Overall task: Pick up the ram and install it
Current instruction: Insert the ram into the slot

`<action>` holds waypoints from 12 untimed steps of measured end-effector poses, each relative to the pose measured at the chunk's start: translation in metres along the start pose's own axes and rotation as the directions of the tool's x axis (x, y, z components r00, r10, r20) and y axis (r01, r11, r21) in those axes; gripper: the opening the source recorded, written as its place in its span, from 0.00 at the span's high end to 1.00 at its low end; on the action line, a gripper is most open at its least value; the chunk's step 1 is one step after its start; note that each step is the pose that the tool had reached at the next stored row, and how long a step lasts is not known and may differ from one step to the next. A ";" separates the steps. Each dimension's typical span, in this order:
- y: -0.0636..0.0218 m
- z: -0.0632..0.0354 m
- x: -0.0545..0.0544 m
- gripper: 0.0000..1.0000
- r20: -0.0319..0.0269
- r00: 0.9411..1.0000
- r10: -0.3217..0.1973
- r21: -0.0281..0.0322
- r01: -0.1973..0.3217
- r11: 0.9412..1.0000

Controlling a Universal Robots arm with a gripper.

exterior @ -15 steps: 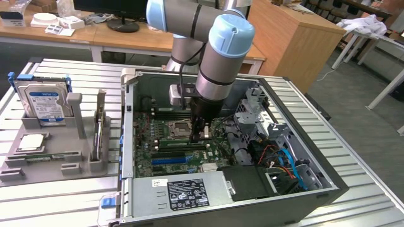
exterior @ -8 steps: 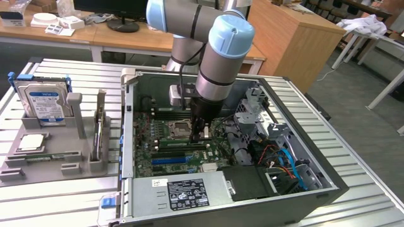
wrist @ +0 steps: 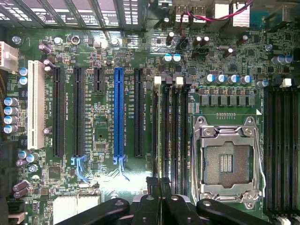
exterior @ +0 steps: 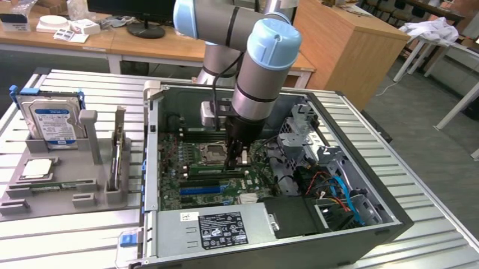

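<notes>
A Universal Robots arm reaches down into an open computer case (exterior: 153, 168) on a slatted metal table (exterior: 67, 241). Its gripper (exterior: 238, 159) is lowered onto the motherboard (exterior: 179, 154) just beside the empty processor socket (exterior: 215, 151).

A white and a black label sit on the power supply (exterior: 217, 227), and a blue-and-white label covers the upright hard drive (exterior: 54, 120), but the printing on both is too small to read. The same goes for the white lettering along the board's expansion slots, among them one blue slot (wrist: 118, 112).

The gripper's (wrist: 157, 183) dark fingers (wrist: 153, 182) are pressed together over the bank of memory slots (wrist: 171, 131) next to the socket (wrist: 227, 161). In the exterior view the ram (exterior: 213, 168) shows as a narrow green strip lying along those slots with the fingertips at its top edge. Whether they clamp it or only bear on it cannot be told.

Well apart, on the grey holder (exterior: 45, 197) at the exterior view's left, a second green stick (exterior: 53, 184) lies near a square silver processor chip (exterior: 37, 168).
</notes>
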State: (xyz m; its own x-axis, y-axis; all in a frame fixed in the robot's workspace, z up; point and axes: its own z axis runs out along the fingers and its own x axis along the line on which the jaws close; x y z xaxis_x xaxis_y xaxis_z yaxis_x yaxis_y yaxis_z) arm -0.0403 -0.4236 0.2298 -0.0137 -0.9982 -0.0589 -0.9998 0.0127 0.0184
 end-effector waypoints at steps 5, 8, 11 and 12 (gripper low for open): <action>0.0000 0.0001 0.000 0.88 0.000 1.000 -0.002 0.000 0.002 1.000; 0.0000 0.0001 0.000 0.88 0.000 1.000 -0.004 0.000 0.004 1.000; 0.0000 0.0001 0.000 0.88 0.000 1.000 -0.006 0.000 0.006 1.000; 0.0000 0.0001 0.000 0.88 0.000 1.000 -0.006 0.000 0.006 1.000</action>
State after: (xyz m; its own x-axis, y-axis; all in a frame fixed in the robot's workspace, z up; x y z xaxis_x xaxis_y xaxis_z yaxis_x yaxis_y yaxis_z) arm -0.0403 -0.4236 0.2297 -0.0073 -0.9982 -0.0589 -0.9998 0.0062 0.0184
